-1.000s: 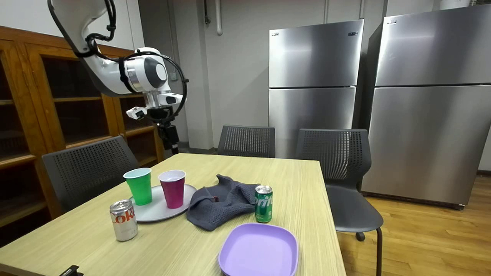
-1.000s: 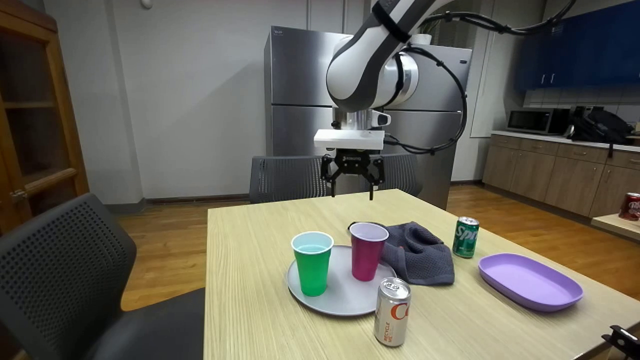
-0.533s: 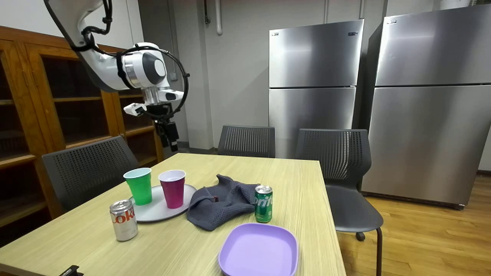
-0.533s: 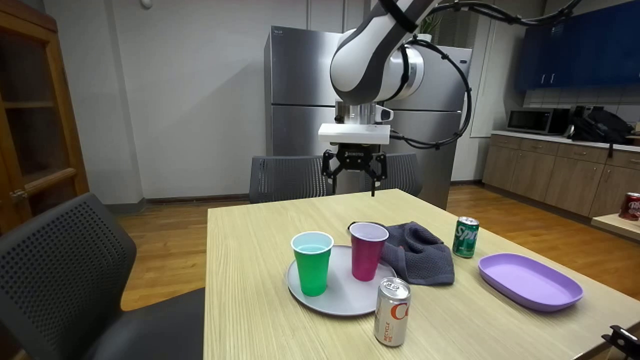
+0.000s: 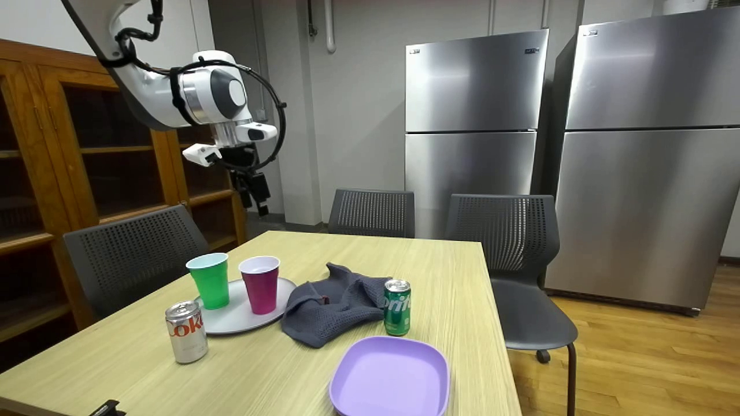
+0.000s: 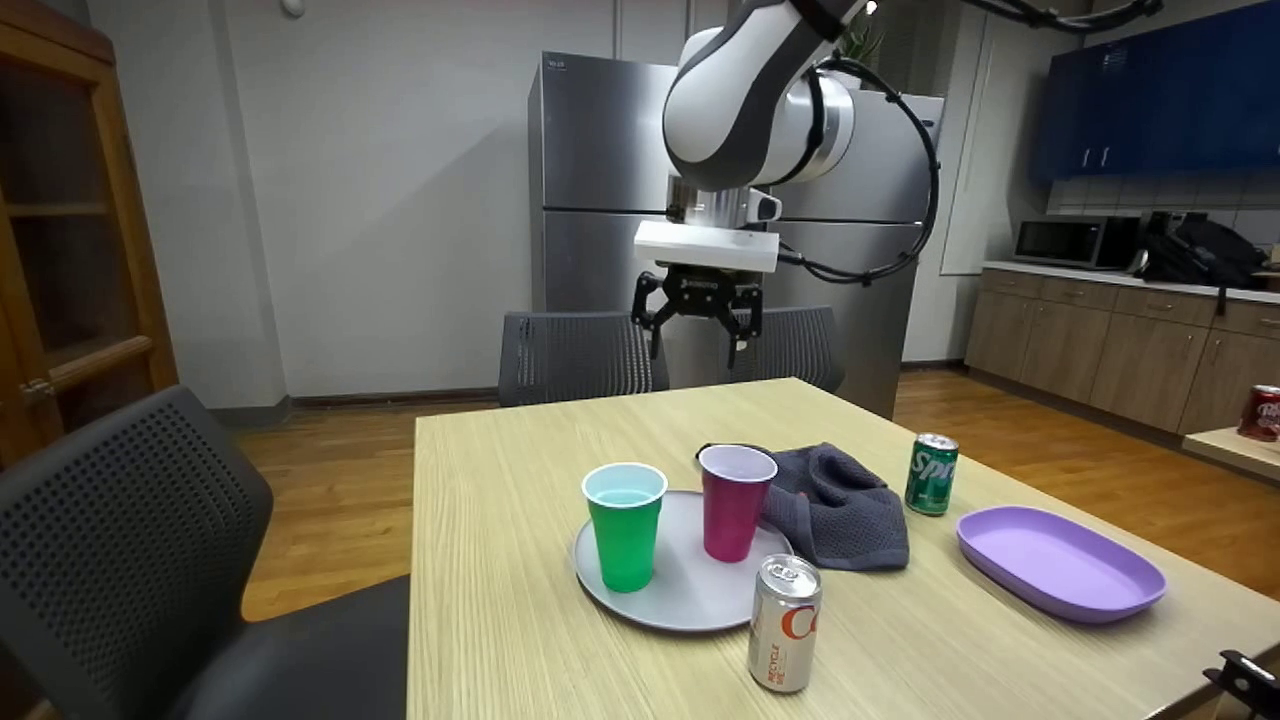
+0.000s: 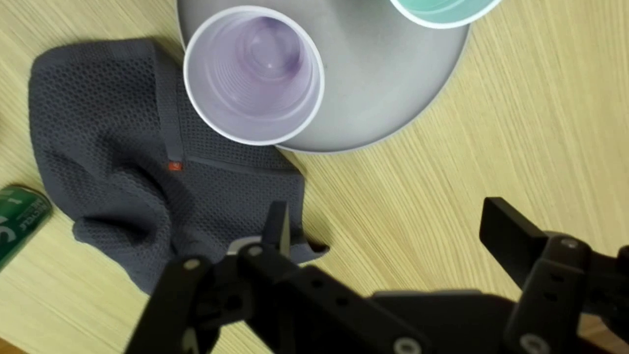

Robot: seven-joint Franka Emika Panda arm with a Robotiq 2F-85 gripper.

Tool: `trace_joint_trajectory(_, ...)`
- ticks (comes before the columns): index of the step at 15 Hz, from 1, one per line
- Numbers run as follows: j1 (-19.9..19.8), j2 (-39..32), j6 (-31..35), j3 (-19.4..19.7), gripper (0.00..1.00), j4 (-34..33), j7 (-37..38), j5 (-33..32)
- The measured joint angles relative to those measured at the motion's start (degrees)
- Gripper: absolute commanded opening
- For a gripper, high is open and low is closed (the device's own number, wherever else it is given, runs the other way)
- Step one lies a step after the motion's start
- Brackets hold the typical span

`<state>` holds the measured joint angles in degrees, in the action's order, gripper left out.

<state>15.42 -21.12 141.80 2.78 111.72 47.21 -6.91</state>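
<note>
My gripper (image 6: 694, 357) hangs high over the far part of the table, its fingers wide apart and nothing between them. In the wrist view, the gap of the gripper (image 7: 385, 211) shows bare wood grain. A dark grey cloth (image 7: 123, 113) lies crumpled below, partly behind one finger. Beside it a grey plate (image 7: 383, 88) bears an upright magenta cup (image 6: 735, 515) and an upright green cup (image 6: 626, 535); in the wrist view the magenta cup looks hollow inside. Next to the cloth stands a green Sprite can (image 5: 397, 309). A silver Coke can (image 6: 785, 630) stands by the plate.
A purple tray (image 5: 390, 375) rests near a table edge, close to the Sprite can. Dark chairs (image 5: 373, 214) surround the wooden table (image 6: 500, 520). A wooden glass-doored cabinet (image 5: 110, 144) and two steel refrigerators (image 5: 474, 92) stand behind.
My gripper has risen steadily, farther above the table, and now tilts slightly in an exterior view. Its fingers have stayed apart. The cups, cans, cloth, plate and tray have not moved.
</note>
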Motion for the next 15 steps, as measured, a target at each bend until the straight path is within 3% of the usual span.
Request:
trace_joint_trajectory(7,-1.1,8.6,5.2,-1.3,1.0,8.1,-7.6,0.8)
trace_joint_trajectory(15,-1.4,21.1,5.8,-4.2,1.0,20.7,-11.1,0.6)
